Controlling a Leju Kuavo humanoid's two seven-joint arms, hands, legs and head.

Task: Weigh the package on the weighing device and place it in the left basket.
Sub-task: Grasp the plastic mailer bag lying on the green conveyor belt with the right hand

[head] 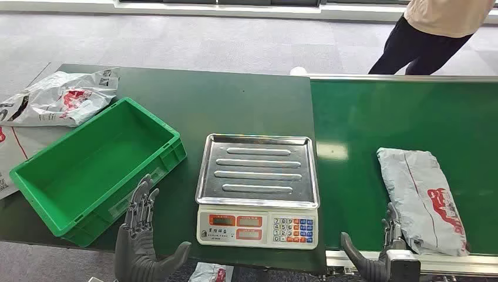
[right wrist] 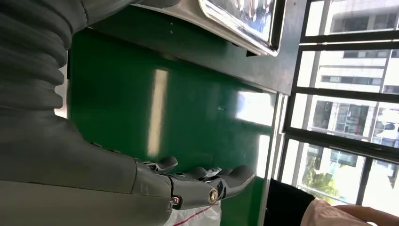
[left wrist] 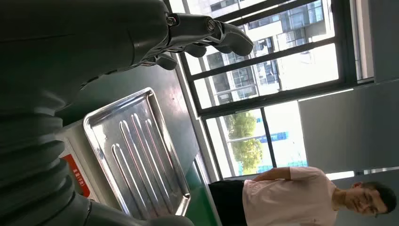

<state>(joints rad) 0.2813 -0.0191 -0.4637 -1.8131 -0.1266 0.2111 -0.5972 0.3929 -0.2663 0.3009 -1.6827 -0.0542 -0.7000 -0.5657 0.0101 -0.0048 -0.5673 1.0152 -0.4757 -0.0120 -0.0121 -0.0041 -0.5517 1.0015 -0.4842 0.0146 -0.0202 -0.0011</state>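
Note:
A grey plastic-wrapped package [head: 424, 198] with red print lies on the green conveyor belt [head: 376, 123] at the right. The scale [head: 258, 189] with its bare steel pan [left wrist: 136, 155] stands in the middle of the table. A green basket [head: 94, 167] sits empty at the left. My left hand [head: 141, 235] hovers near the basket's near corner, fingers apart, holding nothing. My right hand [head: 379, 249] is low at the belt's near edge, just left of the package, fingers spread [right wrist: 207, 181]. A corner of the package [right wrist: 195, 214] peeks past those fingers.
Other printed mail bags [head: 59, 100] lie beyond the basket at the far left. A person [head: 434, 32] in a light top and dark trousers stands behind the belt at the far right. The dark green table [head: 235, 106] extends behind the scale.

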